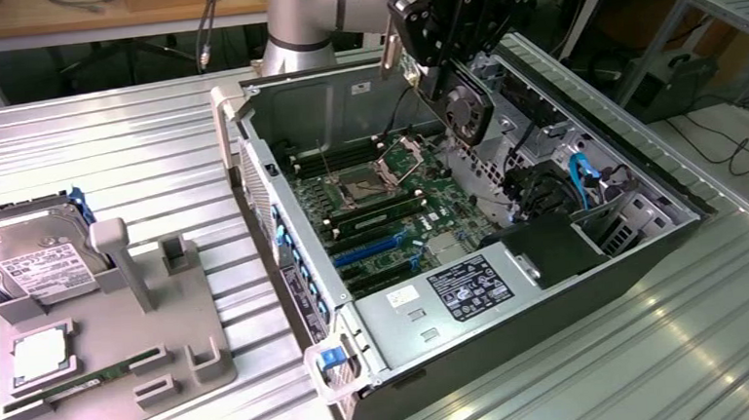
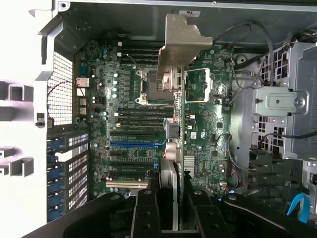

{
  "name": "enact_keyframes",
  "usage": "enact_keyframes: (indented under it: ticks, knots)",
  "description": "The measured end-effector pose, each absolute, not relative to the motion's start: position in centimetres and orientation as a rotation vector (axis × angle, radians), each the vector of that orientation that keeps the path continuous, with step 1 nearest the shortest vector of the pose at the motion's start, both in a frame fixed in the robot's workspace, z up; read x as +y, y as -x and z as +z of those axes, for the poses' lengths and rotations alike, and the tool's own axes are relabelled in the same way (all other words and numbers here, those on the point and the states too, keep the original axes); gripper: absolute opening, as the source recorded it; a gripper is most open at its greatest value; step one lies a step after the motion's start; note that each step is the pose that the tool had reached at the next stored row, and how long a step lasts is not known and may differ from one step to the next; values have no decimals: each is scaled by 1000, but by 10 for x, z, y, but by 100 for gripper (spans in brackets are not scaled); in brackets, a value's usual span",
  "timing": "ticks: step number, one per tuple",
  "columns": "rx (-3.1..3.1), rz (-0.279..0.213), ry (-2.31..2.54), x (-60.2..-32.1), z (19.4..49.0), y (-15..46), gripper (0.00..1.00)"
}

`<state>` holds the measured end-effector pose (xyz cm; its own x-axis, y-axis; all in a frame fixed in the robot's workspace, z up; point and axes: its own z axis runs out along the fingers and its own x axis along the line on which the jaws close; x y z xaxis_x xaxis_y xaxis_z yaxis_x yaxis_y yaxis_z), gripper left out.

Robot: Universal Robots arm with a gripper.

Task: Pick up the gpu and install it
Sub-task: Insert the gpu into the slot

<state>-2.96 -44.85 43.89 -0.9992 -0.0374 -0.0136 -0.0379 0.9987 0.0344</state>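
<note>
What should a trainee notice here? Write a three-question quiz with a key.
1. True or false: the gpu is already plugged in.
2. What is the gripper shut on? A) memory stick B) gpu C) screwdriver
3. Fill in: the hard drive sits on the grey holder at the exterior view's ____.
Key: 1 false, it hangs above the open case; 2 B; 3 left.

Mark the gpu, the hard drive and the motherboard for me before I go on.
gpu (image 1: pixel 468 107): exterior view, on its black round fan.
hard drive (image 1: pixel 33 258): exterior view, on its white label.
motherboard (image 2: pixel 203 129): wrist view, on the bare green board beside the card.
</note>
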Motion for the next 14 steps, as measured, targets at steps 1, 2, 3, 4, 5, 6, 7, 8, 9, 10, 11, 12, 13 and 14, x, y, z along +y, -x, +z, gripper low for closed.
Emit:
enact_keyframes:
  ticks: [1, 2, 3, 4, 5, 6, 7, 8, 9, 10, 11, 12, 13, 14]
  knots:
    - [3127, 54, 74, -449, 439, 30, 27]
    - [3127, 55, 93, -449, 439, 30, 27]
    - [3127, 55, 114, -449, 439, 30, 27]
    - [3126, 55, 137, -449, 439, 30, 27]
    - [3125, 55, 154, -449, 439, 30, 27]
    - [3124, 55, 178, -449, 439, 30, 27]
    - [3124, 55, 197, -449, 439, 30, 27]
    - [3122, 55, 219, -449, 439, 30, 27]
    - [3121, 55, 245, -449, 439, 30, 27]
    - [3119, 55, 270, -449, 439, 30, 27]
    - [3117, 56, 289, -449, 439, 30, 27]
    - [3115, 56, 316, -449, 439, 30, 27]
    - [3114, 56, 332, -449, 439, 30, 27]
    - [3111, 56, 354, -449, 439, 30, 27]
